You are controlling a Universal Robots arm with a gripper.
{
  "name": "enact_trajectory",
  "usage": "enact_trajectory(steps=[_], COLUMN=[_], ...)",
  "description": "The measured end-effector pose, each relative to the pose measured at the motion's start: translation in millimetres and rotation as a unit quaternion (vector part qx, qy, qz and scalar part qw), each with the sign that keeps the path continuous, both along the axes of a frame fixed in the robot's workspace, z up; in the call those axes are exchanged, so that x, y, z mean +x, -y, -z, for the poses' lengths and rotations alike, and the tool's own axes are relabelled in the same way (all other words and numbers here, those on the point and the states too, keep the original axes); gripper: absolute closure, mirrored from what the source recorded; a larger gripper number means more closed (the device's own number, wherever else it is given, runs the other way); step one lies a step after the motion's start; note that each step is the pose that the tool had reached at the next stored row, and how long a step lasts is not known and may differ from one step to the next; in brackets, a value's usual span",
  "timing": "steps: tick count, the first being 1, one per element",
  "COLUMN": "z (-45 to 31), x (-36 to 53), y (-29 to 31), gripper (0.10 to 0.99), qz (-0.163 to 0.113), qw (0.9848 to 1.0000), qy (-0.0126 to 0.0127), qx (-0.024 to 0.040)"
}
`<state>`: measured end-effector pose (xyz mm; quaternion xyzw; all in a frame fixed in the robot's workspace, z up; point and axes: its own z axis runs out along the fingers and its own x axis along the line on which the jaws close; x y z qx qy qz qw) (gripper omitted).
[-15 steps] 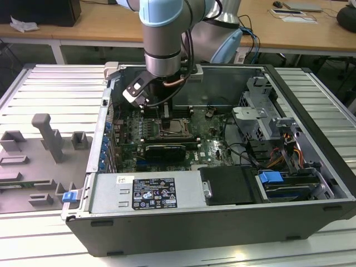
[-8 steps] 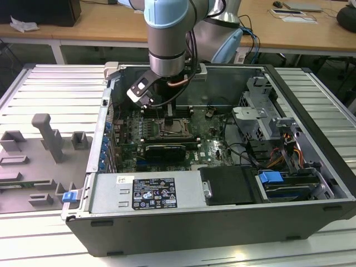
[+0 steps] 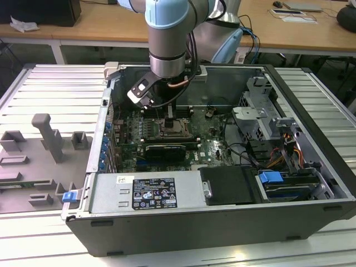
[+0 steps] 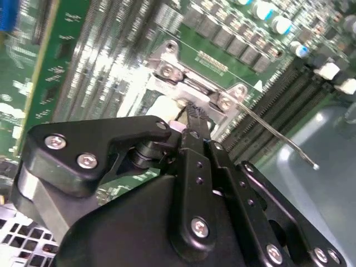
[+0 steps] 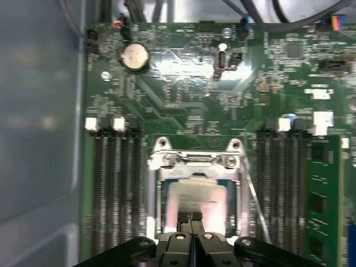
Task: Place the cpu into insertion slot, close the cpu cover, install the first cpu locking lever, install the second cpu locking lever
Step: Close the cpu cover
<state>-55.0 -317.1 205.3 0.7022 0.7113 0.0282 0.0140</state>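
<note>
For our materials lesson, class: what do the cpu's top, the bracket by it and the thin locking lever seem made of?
The cpu: pale matt silvery metal top, soft glare. The bracket: bright bare metal, probably steel, sharp glints, screw heads. The locking lever: thin shiny rod, likely steel wire.

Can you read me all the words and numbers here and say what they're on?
Nothing can be quoted.
On the sticker on the power supply box: print and symbols, too small to read.
On the motherboard: tiny white markings, too small to read.
On the coin battery: no readable marking.
On the cpu: no readable marking.
</note>
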Motion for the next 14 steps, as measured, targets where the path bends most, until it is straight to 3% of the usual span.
enact_trajectory(steps=[1, 2, 3, 6, 10, 14], z=[0.1, 0.2, 0.3, -1.1, -14.3, -15.2], x=[0.0, 0.0, 0.0, 0.1, 0.0, 2.1], y=[0.1, 0.2, 0.4, 0.2, 0.4, 0.3], gripper=[0.98, 0.98, 0.98, 0.98, 0.98, 0.98], qz=[0.0, 0.0, 0.0, 0.0, 0.0, 0.0], qw=[0.9999, 0.9999, 0.9998, 1.0, 1.0, 1.0], qy=[-0.0005, -0.0009, -0.0014, -0.0011, -0.0019, -0.002], qx=[-0.0101, -0.0162, -0.0174, -0.0075, -0.0057, -0.0057])
